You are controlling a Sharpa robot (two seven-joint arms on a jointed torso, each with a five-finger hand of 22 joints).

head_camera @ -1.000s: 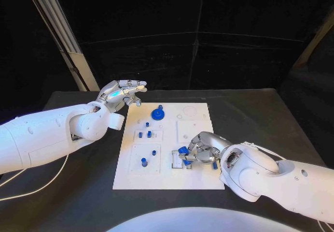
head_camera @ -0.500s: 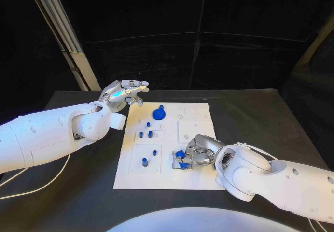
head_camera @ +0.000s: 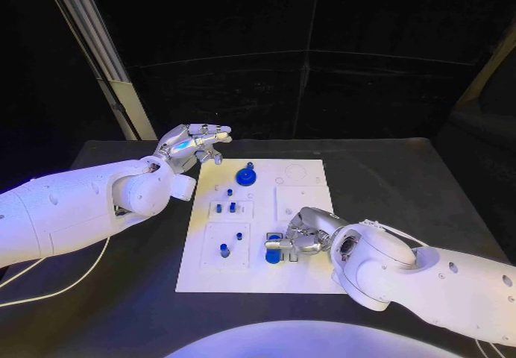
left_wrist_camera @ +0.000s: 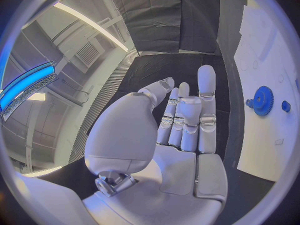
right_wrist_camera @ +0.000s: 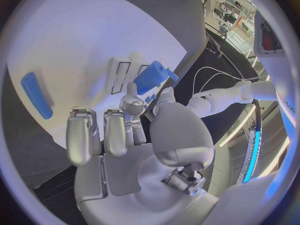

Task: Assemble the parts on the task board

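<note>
So the blue part (head_camera: pixel 273 249) slid a bit further left across the task board (head_camera: pixel 304 200), right robot hand (head_camera: pixel 304 237) pinching it low over the board's near edge. Left robot hand (head_camera: pixel 194 143) hangs spread, holding nothing, off the far-left corner.

The right hand (head_camera: pixel 306 233) and its arm cover the board's (head_camera: pixel 301 205) lower right. The left hand (head_camera: pixel 192 145) hovers off the upper-left corner. Gear (head_camera: pixel 246 177) and pegs (head_camera: pixel 224 207) obstruct the left column; the upper-right board is bare.
</note>
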